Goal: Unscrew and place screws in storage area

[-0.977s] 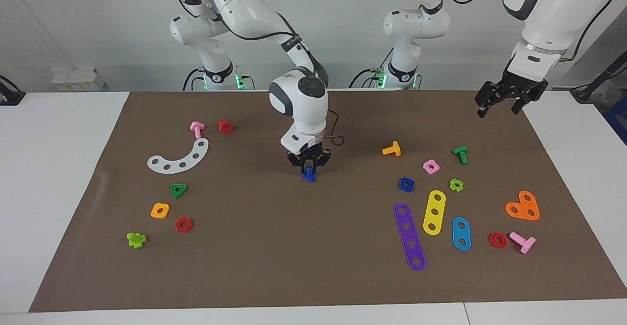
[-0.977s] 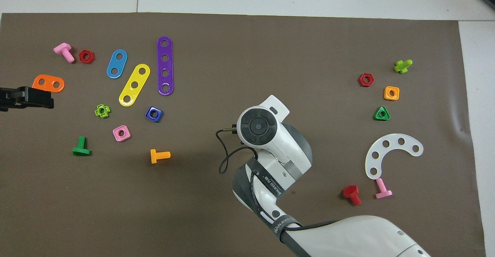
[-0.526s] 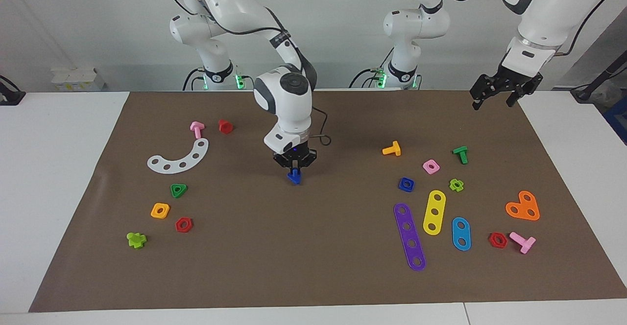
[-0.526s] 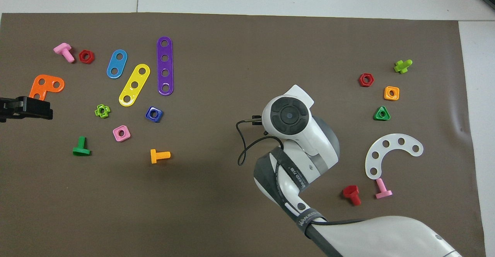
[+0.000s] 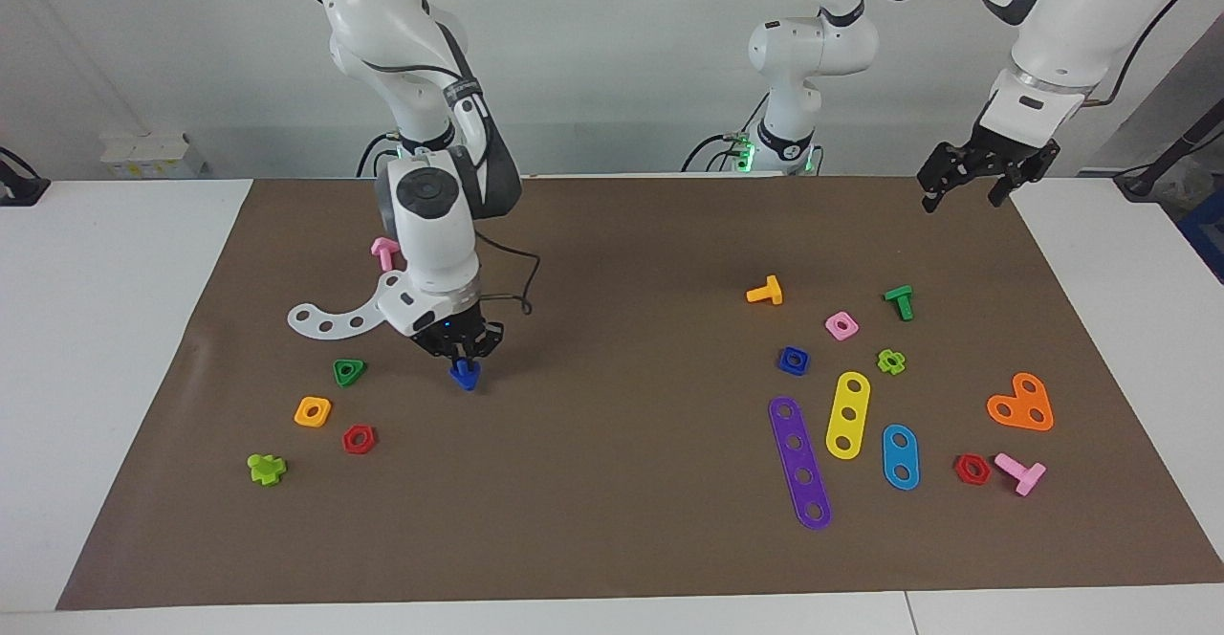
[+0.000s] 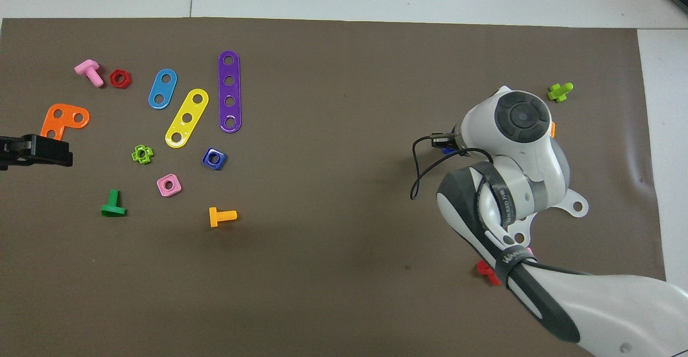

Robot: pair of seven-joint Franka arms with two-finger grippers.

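Observation:
My right gripper [image 5: 464,363] is shut on a small blue screw [image 5: 466,377] that points down from its fingertips. It hangs low over the brown mat [image 5: 612,539], beside the green triangular nut [image 5: 349,371]. In the overhead view the right wrist [image 6: 521,116] covers the gripper and most of the screw. The blue square nut [image 5: 793,360] lies alone among the loose parts at the left arm's end. My left gripper [image 5: 966,186] waits open and empty in the air over the mat's corner near its own base, and its black fingers [image 6: 37,150] show in the overhead view.
Near the right gripper lie a white curved plate [image 5: 330,317], an orange nut [image 5: 313,411], a red nut [image 5: 359,439], a lime screw [image 5: 266,468] and a pink screw [image 5: 384,252]. Purple [image 5: 799,463], yellow [image 5: 847,414] and blue [image 5: 900,456] plates lie at the left arm's end.
The right gripper has carried the blue screw from over the mat's middle toward the right arm's end. The left gripper has risen slightly and drawn back toward its base.

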